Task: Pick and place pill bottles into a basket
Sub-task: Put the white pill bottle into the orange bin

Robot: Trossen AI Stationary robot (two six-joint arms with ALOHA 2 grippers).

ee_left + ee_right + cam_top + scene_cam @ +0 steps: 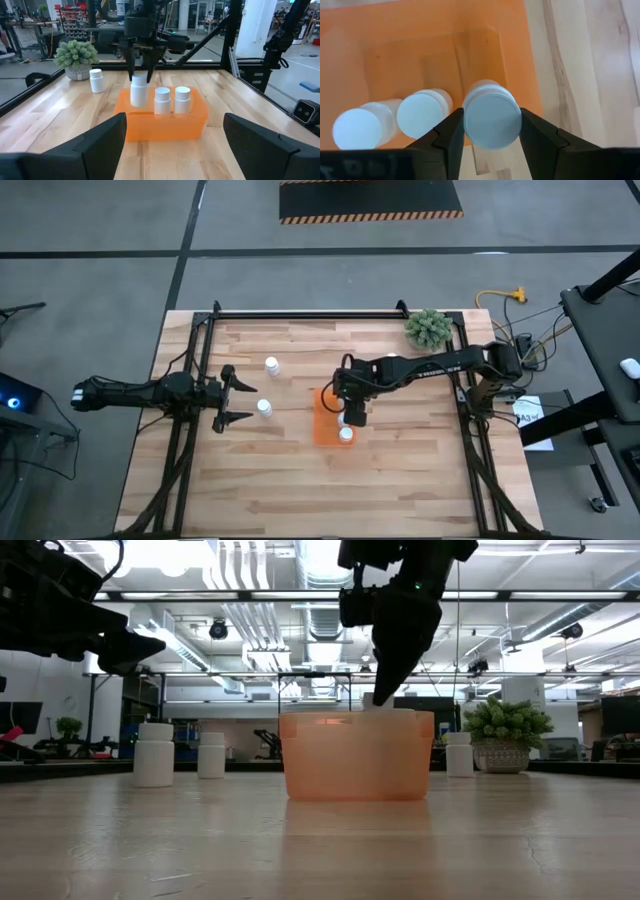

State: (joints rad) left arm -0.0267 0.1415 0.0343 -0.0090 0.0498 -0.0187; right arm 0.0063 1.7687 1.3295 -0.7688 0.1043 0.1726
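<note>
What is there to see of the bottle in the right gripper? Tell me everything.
The held bottle is a small white cylinder with a flat white cap, plastic by its look. It is upright, pinched by the cap in the part-open right gripper, low over one end of the orange basket, in line with two bottles already standing inside.

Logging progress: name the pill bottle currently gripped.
The pill bottle clamped by the right gripper over the basket, beside two seated bottles.
</note>
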